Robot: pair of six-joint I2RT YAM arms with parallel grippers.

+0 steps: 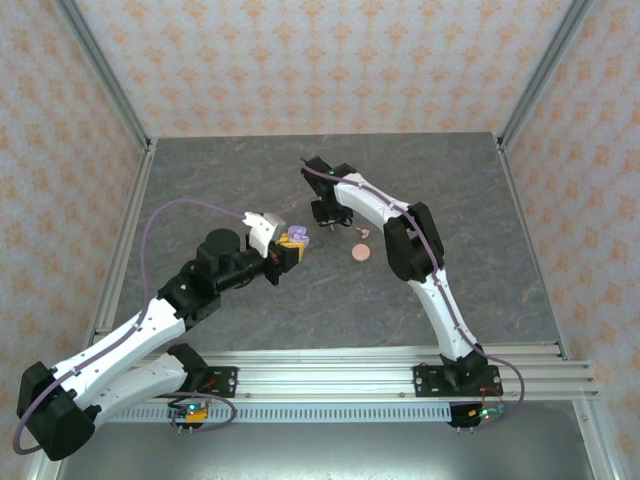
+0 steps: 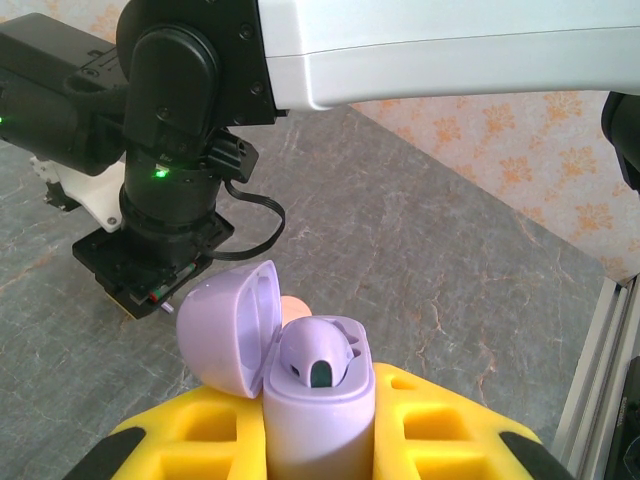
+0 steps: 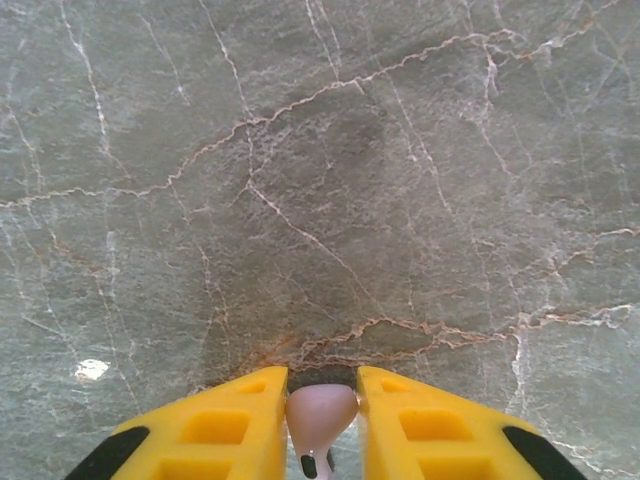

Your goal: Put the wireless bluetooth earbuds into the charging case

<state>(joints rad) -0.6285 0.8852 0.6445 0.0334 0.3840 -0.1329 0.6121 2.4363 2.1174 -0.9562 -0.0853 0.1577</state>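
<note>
My left gripper (image 1: 290, 245) is shut on the pale purple charging case (image 2: 320, 415), holding it upright above the table with its lid (image 2: 225, 335) swung open to the left. One pale purple earbud (image 2: 318, 352) sits in the case. A short way right of the case, my right gripper (image 1: 327, 220) points down close to the table. Its yellow fingers (image 3: 240, 425) are shut on a second pale purple earbud (image 3: 320, 412), which is pinched between the tips. A tiny pinkish-peach earbud (image 1: 364, 233) lies on the table right of that gripper.
A round pinkish disc (image 1: 359, 253) lies on the grey marbled table (image 1: 450, 200) just right of the case. The right arm's wrist (image 2: 170, 200) hangs close behind the open lid. Metal frame posts (image 1: 125, 250) and patterned walls bound the table; a rail (image 1: 400, 365) runs along its front.
</note>
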